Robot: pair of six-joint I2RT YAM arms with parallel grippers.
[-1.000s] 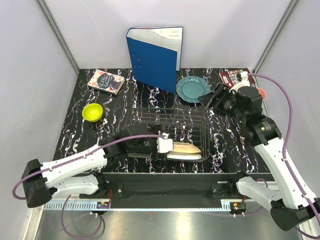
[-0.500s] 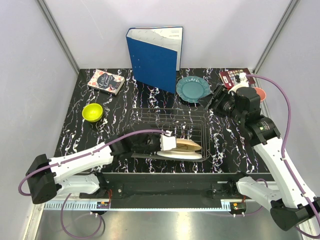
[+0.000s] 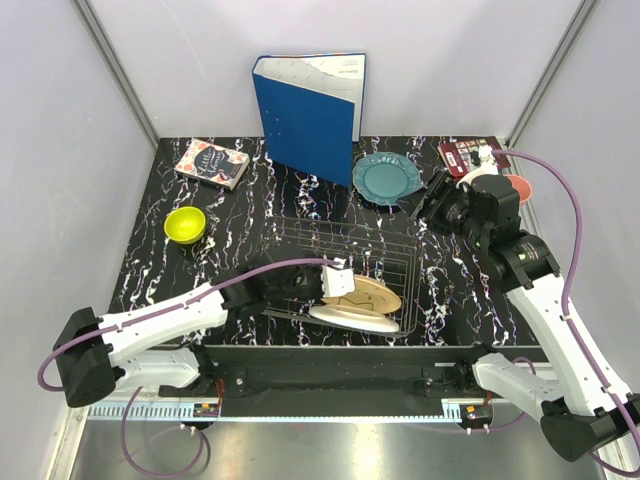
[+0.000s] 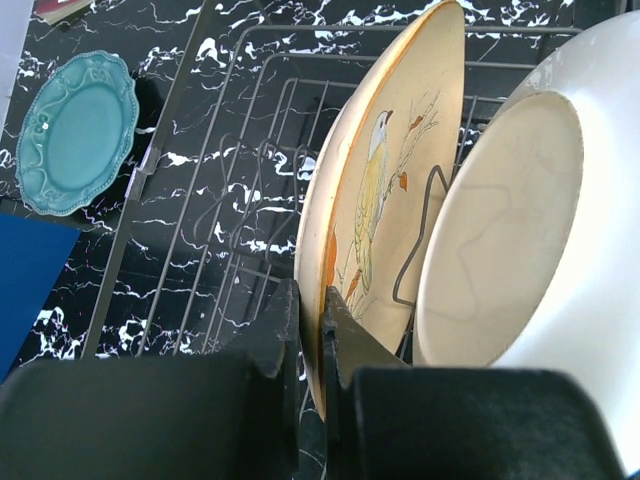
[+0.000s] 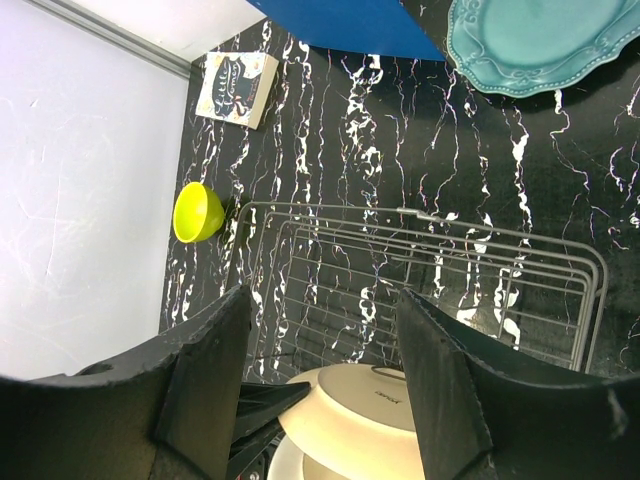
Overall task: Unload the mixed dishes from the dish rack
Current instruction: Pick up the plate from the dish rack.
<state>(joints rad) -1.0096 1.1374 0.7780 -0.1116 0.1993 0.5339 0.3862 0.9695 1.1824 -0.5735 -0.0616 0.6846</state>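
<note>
in the top view, the cream plate (image 3: pixel 372 296) (round, glossy, brown-edged) is seen tipped up and swung off the white plate (image 3: pixel 350 318), against which it lay nearly edge-on a second ago; its face is now turned upward. it is pinched at the rim by the left gripper (image 3: pixel 343 287), inside the dish rack (image 3: pixel 300 235), a low basket of thin dark wire by the near edge of the bench. the lift-out is judged begun, with both plates not yet unloaded. the scalloped teal plate (image 3: pixel 385 180) near the far edge and the small yellow-green bowl (image 3: pixel 185 224) toward the left edge are already set out.

in the left wrist view, the left gripper (image 4: pixel 310 312) is closed tight on the thin rim of the cream plate (image 4: pixel 385 190) – a yellow bird on a twig is drawn on it. a wire prong of the dish rack (image 4: pixel 232 200) stands between it and the smooth, foot-ringed underside of the white plate (image 4: pixel 520 230).

in the right wrist view, the right gripper (image 5: pixel 320 300) is spread wide and nothing is held.
</note>
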